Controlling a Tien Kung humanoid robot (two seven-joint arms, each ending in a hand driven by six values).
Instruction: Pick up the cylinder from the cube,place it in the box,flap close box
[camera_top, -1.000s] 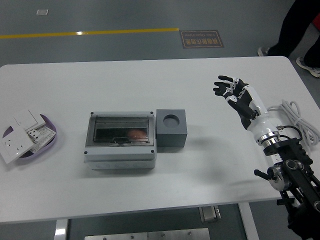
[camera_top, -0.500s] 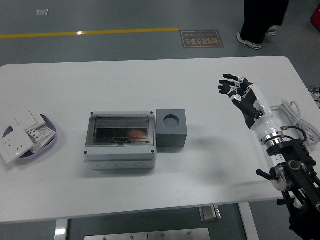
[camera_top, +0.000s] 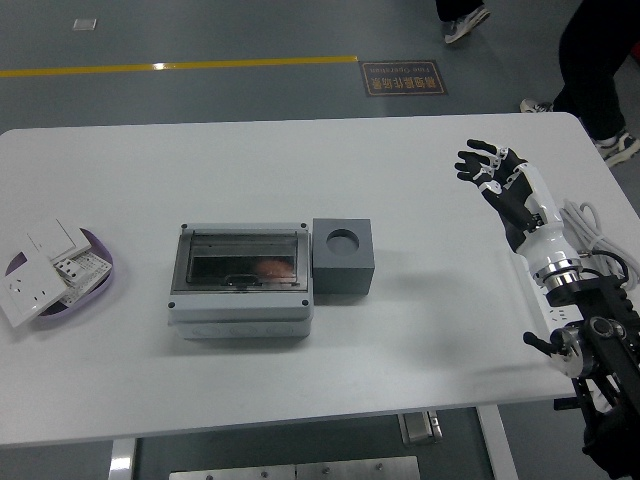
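Observation:
A grey box (camera_top: 240, 277) with a clear lid lies shut at the table's middle. Through the lid a pinkish cylinder (camera_top: 268, 268) shows inside. Touching the box's right side stands a dark grey cube (camera_top: 343, 257) with an empty round hole in its top. My right hand (camera_top: 490, 170) hovers over the table's right part, well away from the cube, fingers spread and holding nothing. The left arm does not show.
A purple dish (camera_top: 100, 284) with white switch plates sits at the table's left edge. White cables (camera_top: 590, 235) lie beside my right forearm near the right edge. People's legs pass on the floor beyond the table's far side.
My right hand has drifted to the right and slightly up, away from the cube. The people behind the table have walked to new spots.

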